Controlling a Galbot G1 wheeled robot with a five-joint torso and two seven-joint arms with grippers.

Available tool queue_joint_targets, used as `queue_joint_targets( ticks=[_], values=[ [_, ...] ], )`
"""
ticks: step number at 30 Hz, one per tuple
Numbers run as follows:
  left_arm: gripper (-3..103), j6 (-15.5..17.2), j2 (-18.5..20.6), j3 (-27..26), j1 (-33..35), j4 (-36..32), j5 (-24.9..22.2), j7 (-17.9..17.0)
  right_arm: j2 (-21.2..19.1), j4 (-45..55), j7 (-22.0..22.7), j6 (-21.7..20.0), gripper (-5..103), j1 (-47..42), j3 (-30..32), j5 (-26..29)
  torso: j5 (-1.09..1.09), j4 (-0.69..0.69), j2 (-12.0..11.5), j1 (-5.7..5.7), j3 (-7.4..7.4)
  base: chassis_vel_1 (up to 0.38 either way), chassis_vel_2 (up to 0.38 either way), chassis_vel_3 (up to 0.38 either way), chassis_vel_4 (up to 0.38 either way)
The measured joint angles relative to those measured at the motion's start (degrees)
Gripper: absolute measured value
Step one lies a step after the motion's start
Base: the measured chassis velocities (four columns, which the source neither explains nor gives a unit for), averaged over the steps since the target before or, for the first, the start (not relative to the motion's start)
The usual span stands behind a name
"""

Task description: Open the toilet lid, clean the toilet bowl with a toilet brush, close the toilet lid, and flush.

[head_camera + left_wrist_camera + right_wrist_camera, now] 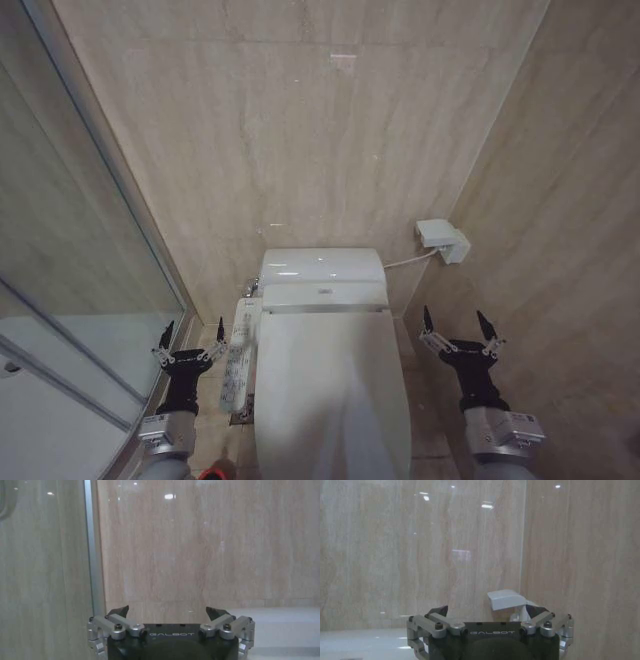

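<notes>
The toilet lid (332, 392) is a glossy white oval lying shut over the seat, low in the middle of the head view. It hides the toilet bowl. The toilet brush is out of view. My left gripper (192, 335) (167, 612) hangs open left of the toilet, near its side control panel (240, 365), holding nothing. My right gripper (458, 328) (487, 611) hangs open right of the toilet, about level with the lid's rear edge, and is also empty. Both point at the back wall.
The white tank unit (322, 268) stands against the beige tiled wall. A white wall box (443, 240) (506, 599) with a hose sits on the right. A glass shower partition (110, 200) (90, 555) bounds the left. A small red thing (214, 472) peeks in at the bottom edge.
</notes>
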Motion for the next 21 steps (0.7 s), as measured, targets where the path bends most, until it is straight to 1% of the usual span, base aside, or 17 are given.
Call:
queue_joint_targets(
  ticks=[5,9,14,17,19,20,21],
  values=[
    [100,0.0,0.0,0.0,-0.6,0.3,0.0,0.0,0.0,0.0,0.0,0.0,100,0.0,0.0,0.0,-0.01,0.0,0.0,0.03,0.01,-0.069,0.061,0.073,-0.07],
    [100,0.0,0.1,0.1,-1.2,0.9,-0.1,-0.1,0.0,0.0,0.0,0.0,100,0.0,0.0,0.0,0.0,0.0,0.0,-0.02,-0.01,0.0,0.0,0.0,0.0],
    [100,0.1,1.3,-0.3,-3.6,2.6,-1.5,-0.4,0.0,0.0,0.0,0.0,100,0.0,0.0,0.0,-0.01,0.0,0.0,-0.04,-0.02,0.0,0.0,0.0,0.0],
    [100,0.1,4.0,-0.8,-6.9,5.5,-3.4,-0.3,0.0,0.0,0.0,0.0,100,0.0,0.0,0.0,-0.01,-0.02,0.0,-0.03,-0.01,0.0,0.0,0.0,0.0],
    [100,0.1,4.6,-0.8,-7.5,6.2,-3.9,-0.3,0.0,0.0,0.0,0.0,100,0.0,0.0,0.0,-0.01,-0.02,0.0,-0.03,-0.01,0.0,0.0,0.0,0.0],
    [100,-0.1,5.5,-0.7,-8.3,7.1,-4.4,-0.2,0.0,0.0,0.0,0.0,100,0.0,0.0,0.0,-0.01,0.0,0.0,-0.02,-0.01,0.0,0.0,0.0,0.0],
    [100,-0.6,6.5,-0.5,-9.2,8.3,-4.9,0.0,0.0,0.0,0.0,0.0,100,0.0,0.0,0.0,-0.02,-0.01,0.0,-0.02,-0.01,0.0,0.0,0.0,0.0]
  ],
)
